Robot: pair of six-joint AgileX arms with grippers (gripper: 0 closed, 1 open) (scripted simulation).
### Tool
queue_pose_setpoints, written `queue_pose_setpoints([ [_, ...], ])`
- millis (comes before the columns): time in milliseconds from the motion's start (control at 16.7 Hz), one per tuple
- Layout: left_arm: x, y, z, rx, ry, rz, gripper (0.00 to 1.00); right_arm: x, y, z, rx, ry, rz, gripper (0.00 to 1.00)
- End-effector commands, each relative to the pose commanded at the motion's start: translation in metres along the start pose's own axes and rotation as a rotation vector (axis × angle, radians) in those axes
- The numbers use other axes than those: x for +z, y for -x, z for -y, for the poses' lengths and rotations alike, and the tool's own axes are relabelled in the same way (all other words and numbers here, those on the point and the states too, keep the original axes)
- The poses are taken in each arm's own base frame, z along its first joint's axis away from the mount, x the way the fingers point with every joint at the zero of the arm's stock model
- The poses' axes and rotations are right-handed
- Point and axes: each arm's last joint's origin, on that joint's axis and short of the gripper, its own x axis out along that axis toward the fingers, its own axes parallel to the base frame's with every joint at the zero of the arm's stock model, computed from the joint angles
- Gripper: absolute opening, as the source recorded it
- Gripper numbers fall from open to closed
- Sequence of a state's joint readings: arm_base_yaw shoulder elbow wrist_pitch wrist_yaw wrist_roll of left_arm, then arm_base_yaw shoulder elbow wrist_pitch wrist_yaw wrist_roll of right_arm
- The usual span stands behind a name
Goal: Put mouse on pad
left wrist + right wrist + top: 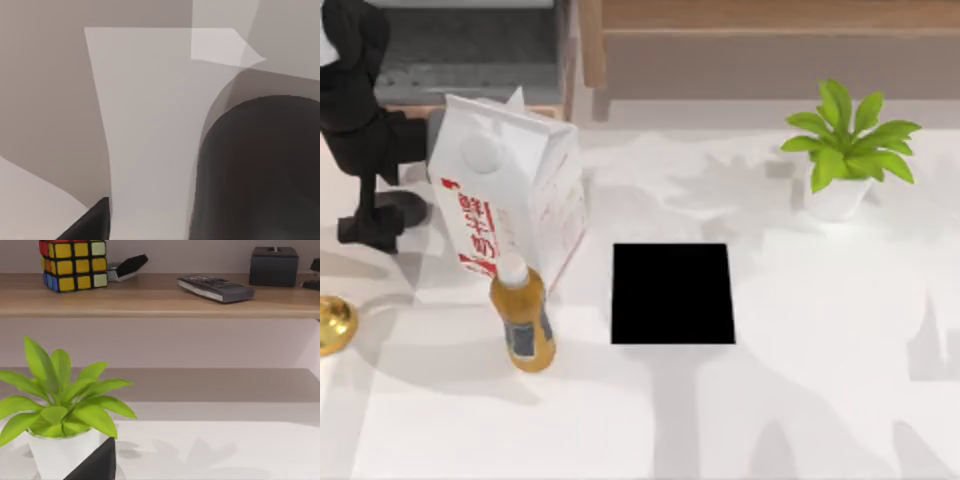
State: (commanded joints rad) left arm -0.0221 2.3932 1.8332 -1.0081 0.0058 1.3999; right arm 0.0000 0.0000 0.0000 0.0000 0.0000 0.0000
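The pad is a flat black square lying on the white table at its middle, with nothing on it. A dark, smooth, domed shape sits close up in the left wrist view and looks like the mouse. In the top view a dark oval lies at the far left, just left of the milk carton. My left gripper reaches down to the table right beside that oval, and one of its fingertips shows. Whether it holds the mouse I cannot tell. One right fingertip points toward the plant.
A tall milk carton and an orange bottle stand between the left gripper and the pad. A gold round object lies at the left edge. A potted plant stands at the back right, before a wooden shelf with a cube and remote.
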Motion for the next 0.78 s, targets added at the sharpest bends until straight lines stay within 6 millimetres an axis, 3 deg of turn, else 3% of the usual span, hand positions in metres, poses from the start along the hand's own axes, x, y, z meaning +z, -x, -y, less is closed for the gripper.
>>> queue_pose_setpoints([
  [120, 0.0, 0.0, 0.0, 0.0, 0.0, 0.0, 1.0, 0.0, 0.0, 0.0, 0.0, 0.0, 0.0, 1.0],
  [780, 0.0, 0.0, 0.0, 0.0, 0.0, 0.0, 0.17, 0.0, 0.0, 0.0, 0.0, 0.0, 0.0, 1.0],
])
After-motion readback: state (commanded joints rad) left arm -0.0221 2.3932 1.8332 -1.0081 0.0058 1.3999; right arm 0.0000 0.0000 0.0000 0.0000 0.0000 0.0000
